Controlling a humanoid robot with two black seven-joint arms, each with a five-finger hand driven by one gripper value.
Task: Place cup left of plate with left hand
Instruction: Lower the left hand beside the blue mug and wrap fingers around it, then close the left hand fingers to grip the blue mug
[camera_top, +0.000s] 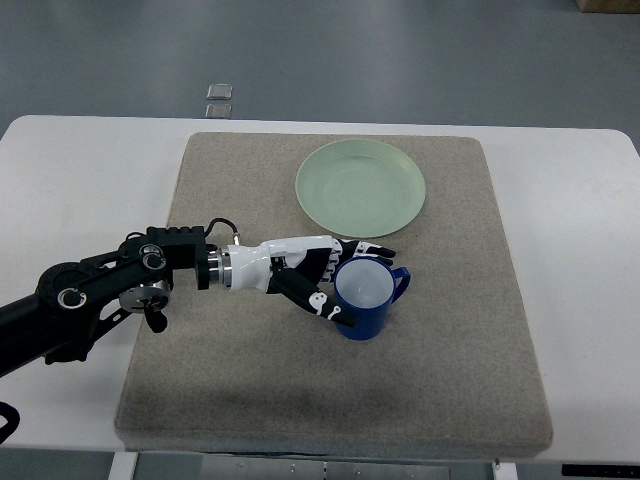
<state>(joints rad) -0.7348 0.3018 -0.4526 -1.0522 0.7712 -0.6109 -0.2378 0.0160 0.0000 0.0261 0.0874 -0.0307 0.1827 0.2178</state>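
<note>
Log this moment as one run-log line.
left hand: open around blue cup | cup: upright on mat, below green plate | right arm: out of view

A lab-like test space: white table (60, 170), grey mat (250, 380), bare grey floor (400, 50).

Left robot hand (318, 275) outstretched; fingers open

One round pale green plate (361, 187) at twelve o'clock. One blue plastic cup (368, 297) with a handle, near centre. One grey felt mat (250, 390) on one white table (70, 180). Two small grey squares (219, 100) (floor, eleven o'clock).
</note>
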